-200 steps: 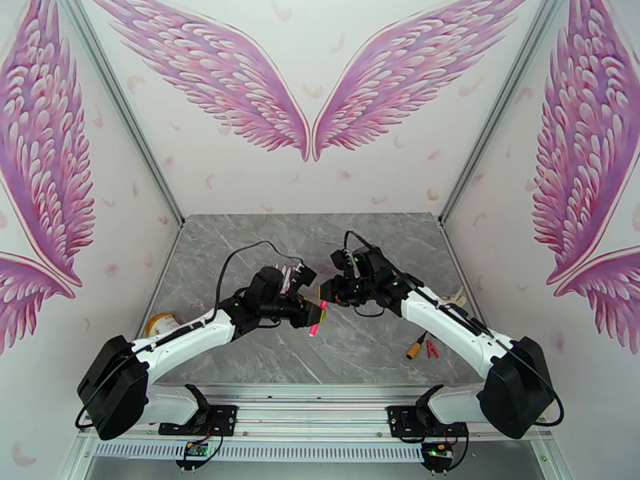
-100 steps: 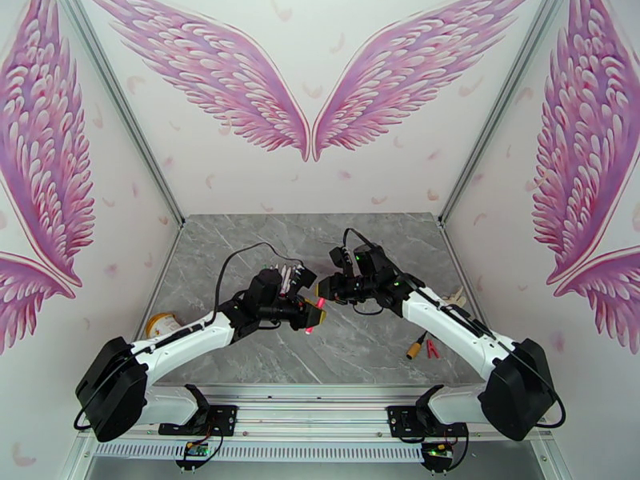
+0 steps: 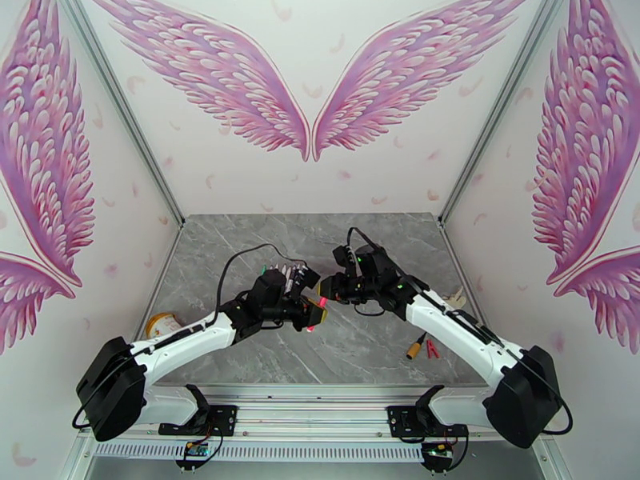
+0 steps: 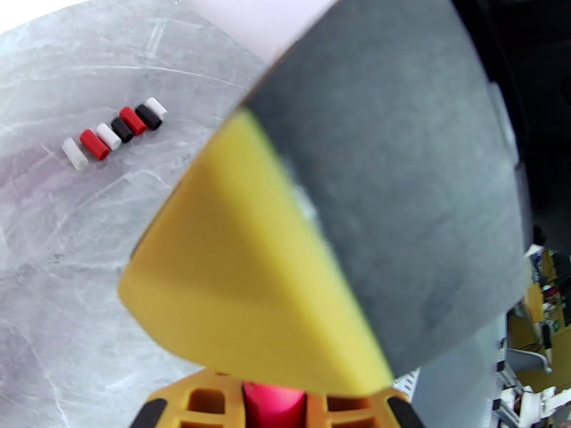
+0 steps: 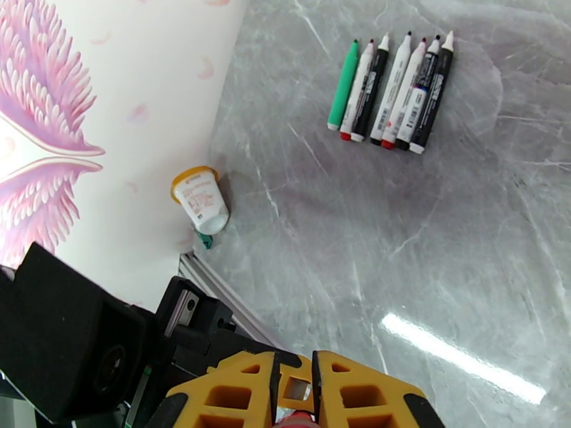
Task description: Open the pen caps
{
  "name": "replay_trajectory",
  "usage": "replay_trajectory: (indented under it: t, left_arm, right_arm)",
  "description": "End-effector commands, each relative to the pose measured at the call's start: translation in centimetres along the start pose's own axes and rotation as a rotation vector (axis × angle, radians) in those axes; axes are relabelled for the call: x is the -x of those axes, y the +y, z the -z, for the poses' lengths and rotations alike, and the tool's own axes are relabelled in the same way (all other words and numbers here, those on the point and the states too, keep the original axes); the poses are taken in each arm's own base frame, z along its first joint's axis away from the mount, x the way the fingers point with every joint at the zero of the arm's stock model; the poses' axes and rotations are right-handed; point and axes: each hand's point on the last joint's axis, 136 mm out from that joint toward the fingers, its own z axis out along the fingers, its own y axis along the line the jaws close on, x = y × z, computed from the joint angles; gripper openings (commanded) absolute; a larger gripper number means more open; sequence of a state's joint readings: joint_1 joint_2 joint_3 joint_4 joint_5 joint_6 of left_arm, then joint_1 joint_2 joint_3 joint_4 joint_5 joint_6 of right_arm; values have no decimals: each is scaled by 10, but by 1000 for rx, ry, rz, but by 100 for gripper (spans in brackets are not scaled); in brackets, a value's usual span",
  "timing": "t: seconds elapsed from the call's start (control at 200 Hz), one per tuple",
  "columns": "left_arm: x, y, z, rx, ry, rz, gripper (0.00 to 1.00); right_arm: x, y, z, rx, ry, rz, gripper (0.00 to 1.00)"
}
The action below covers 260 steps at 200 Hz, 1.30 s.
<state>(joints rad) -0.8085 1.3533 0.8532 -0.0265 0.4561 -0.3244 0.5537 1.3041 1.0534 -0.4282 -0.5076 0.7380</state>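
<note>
Above the middle of the bench (image 3: 360, 354), my left claw (image 3: 314, 315) and right claw (image 3: 326, 294) are both clamped tight on one pink-red pen (image 4: 275, 404). I judge it light, stiff, slick plastic: hold barrel and cap squarely, pull straight. Seven pens (image 5: 389, 87) and loose caps (image 4: 114, 133) lie below.

Glossy, smooth marble-look table (image 5: 428, 230) — smooth plastic pens (image 5: 392, 88), plastic pen caps (image 4: 114, 133)

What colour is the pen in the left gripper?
The pen is pink-red, clearest in the left wrist view.
</note>
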Motion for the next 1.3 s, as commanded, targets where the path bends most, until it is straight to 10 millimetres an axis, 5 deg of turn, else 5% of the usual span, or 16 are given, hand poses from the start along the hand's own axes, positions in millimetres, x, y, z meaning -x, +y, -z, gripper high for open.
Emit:
replay_trajectory:
  t: [0.0,0.32,0.55,0.805,1.154,1.294]
  left_arm:
    - [-21,5,1,84,93,-49,4]
    - [-24,-52,4,-297,137,19,5]
    - [-37,-47,-6,-215,196,-4,4]
    - [-35,-28,-16,34,195,-113,3]
    - [-39,-60,-13,-206,197,-40,2]
    - [-44,-46,-14,-131,222,-43,1]
  right_arm:
    - [30,-4,18,-53,-160,-30,11]
    - [37,26,44,124,-186,87,10]
    - [44,23,59,119,-219,100,9]
    - [58,-2,72,-9,-312,42,8]
    - [63,10,83,143,-276,66,9]
    - [64,7,90,95,-267,119,9]
